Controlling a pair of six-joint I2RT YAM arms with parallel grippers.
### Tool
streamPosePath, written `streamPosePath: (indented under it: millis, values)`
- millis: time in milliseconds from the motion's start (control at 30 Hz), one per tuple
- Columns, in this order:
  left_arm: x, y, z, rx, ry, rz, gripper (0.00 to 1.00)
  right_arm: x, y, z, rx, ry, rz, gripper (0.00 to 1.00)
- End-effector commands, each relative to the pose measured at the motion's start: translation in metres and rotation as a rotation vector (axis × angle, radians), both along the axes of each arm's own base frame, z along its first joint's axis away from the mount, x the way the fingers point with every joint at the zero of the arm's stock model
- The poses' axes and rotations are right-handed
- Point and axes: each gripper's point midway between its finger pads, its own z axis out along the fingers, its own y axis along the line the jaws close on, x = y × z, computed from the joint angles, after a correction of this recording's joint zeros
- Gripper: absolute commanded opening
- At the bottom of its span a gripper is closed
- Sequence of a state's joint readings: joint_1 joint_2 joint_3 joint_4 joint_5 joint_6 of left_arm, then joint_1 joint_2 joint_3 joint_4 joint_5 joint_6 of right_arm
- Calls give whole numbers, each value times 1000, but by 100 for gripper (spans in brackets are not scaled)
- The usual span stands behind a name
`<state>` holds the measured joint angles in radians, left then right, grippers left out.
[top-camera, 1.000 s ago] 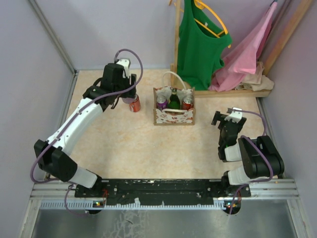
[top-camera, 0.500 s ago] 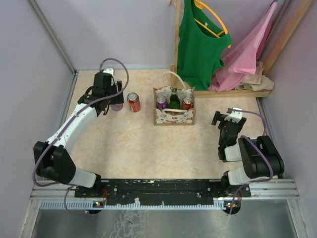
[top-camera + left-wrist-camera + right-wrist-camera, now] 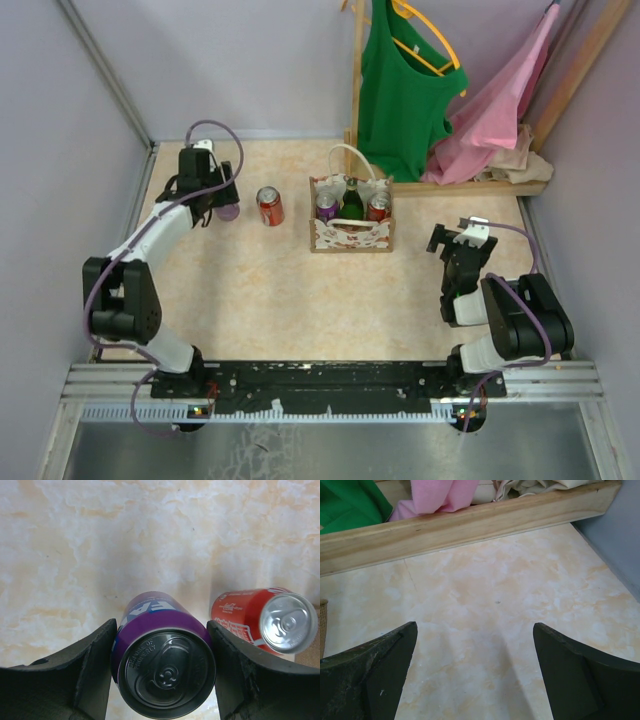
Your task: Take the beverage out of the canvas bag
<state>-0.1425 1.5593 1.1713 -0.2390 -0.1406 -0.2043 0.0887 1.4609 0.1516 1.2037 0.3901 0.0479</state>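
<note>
Now out: purple can (image 3: 165,662), clamped in the left gripper (image 3: 161,647), well left of the canvas bag (image 3: 350,238).
Carried further left since a second ago, away from the standing red can (image 3: 262,620); green bottle (image 3: 352,205) remains bagged. Right gripper (image 3: 475,665): wide, empty.

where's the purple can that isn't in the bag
Top view, far left: the purple can is in the left gripper, just left of the red can and apart from the canvas bag.
</note>
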Motion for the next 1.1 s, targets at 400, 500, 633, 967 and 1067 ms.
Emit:
streamPosePath:
  millis: [400,500,633,967,1067]
  values:
    - [41,-11,-9,-61,-48,-40,12,8,-1,20,5,-72,-5,99]
    - [43,-11,-16,-64,-30,-39,25,8,-1,21,6,-73,-5,99]
    - [43,-10,-27,-55,5,-34,31,8,-1,21,5,-74,-5,99]
    - [43,-6,-38,-34,53,-15,99,8,-1,21,6,-75,-4,99]
    - [44,-5,-37,-30,54,-13,100,8,-1,20,5,-72,-5,99]
